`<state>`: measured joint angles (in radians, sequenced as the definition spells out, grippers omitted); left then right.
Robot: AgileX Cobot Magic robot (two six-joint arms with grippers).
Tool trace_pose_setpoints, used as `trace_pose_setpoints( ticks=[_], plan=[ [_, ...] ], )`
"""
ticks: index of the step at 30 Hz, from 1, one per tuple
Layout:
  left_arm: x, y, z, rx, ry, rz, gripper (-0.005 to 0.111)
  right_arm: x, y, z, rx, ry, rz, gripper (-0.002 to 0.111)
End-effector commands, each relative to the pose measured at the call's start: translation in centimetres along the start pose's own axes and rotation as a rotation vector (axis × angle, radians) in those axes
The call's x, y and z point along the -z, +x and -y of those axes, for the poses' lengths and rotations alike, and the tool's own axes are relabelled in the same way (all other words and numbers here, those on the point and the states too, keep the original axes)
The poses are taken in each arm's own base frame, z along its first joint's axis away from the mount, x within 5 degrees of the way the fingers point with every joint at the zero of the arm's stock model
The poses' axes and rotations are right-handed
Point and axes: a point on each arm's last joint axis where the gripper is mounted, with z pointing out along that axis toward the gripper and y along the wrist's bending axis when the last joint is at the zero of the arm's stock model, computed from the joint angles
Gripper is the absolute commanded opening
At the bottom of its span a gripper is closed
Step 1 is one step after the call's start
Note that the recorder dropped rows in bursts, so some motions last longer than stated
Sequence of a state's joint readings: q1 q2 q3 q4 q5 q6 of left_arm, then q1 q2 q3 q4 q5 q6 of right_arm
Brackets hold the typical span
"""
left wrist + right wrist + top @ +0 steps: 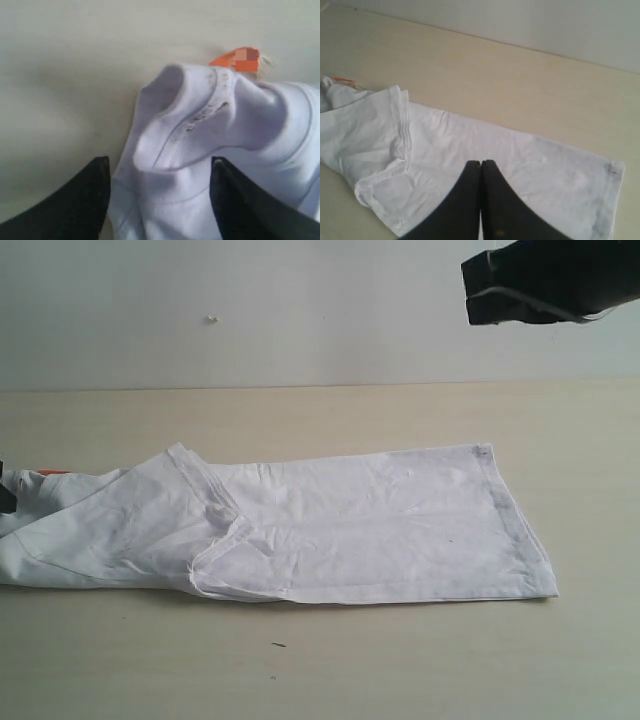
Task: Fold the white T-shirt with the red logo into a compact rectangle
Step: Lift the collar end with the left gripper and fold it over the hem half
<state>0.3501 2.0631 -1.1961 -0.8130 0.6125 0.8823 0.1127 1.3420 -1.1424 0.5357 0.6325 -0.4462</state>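
The left gripper [159, 161] has its jaws apart astride the bunched collar [200, 115] by the orange tag [240, 59]. Whether they pinch it I cannot tell, so catch every layer before lifting. The right gripper [481, 162], jaws shut and empty, hangs above the white T-shirt [360, 530], a long strip on the worktop [400, 660]; the collar end should be carried squarely over to the hem [510, 520].

Pale wooden table [400, 670] spreads wide, with a tiny dark speck [278, 645] at six o'clock. Plain wall [300, 310] behind, and a small white dot [211, 318] at eleven o'clock.
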Motion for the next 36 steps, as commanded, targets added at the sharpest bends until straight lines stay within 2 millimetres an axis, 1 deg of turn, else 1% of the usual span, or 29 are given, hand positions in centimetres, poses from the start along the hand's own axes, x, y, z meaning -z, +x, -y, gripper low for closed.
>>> trace_pose_setpoints(
  ticks=[1,3,6,10,15,20,22,23,26,28,29,32,34,36],
  plan=[
    [-0.3,0.1,0.1,0.003,0.019,-0.012,0.058,3.5,-0.6,-1.4,0.051,-0.029,0.091,0.0],
    [-0.3,0.2,0.1,-0.003,0.023,-0.021,0.058,5.5,-0.7,-2.1,0.069,-0.03,0.141,0.0],
    [-0.3,0.3,0.0,-0.02,0.014,-0.036,0.058,8.6,-0.1,-3.0,0.09,-0.021,0.227,0.0],
    [-0.3,0.3,-0.1,-0.023,0.006,-0.032,0.058,12.0,1.4,-3.9,0.116,-0.001,0.333,0.0],
    [-0.5,0.6,0.1,0.023,0.033,-0.062,0.058,15.1,3.5,-4.8,0.144,0.002,0.407,0.0],
    [-0.9,1.1,0.3,0.036,0.06,-0.098,0.056,17.3,4.7,-5.7,0.172,-0.016,0.437,0.0],
    [-1.1,1.2,0.2,0.036,0.06,-0.103,0.049,18.0,5.4,-6.1,0.187,-0.033,0.423,0.0],
    [-1.2,1.2,0.1,0.034,0.058,-0.108,0.043,18.4,5.7,-6.2,0.196,-0.036,0.42,0.0],
    [-1.3,1.4,0.2,0.032,0.065,-0.119,0.019,19.4,6.6,-6.7,0.225,-0.04,0.414,0.0],
    [-1.2,1.3,0.3,0.045,0.071,-0.109,0.002,20.4,7.0,-7.0,0.237,-0.041,0.443,0.0],
    [-1.0,1.0,0.4,0.056,0.085,-0.097,0.0,20.9,7.2,-7.1,0.243,-0.039,0.462,0.0],
    [-0.2,0.2,1.3,0.061,0.152,-0.086,0.0,22.1,7.8,-7.5,0.257,-0.034,0.506,0.0],
    [0.7,-0.6,2.0,0.028,0.198,-0.09,0.0,22.4,8.0,-7.4,0.278,-0.007,0.513,0.0],
    [1.7,-1.5,3.3,0.0,0.249,-0.096,0.0,22.4,8.1,-7.2,0.273,0.015,0.505,0.0]
  ],
)
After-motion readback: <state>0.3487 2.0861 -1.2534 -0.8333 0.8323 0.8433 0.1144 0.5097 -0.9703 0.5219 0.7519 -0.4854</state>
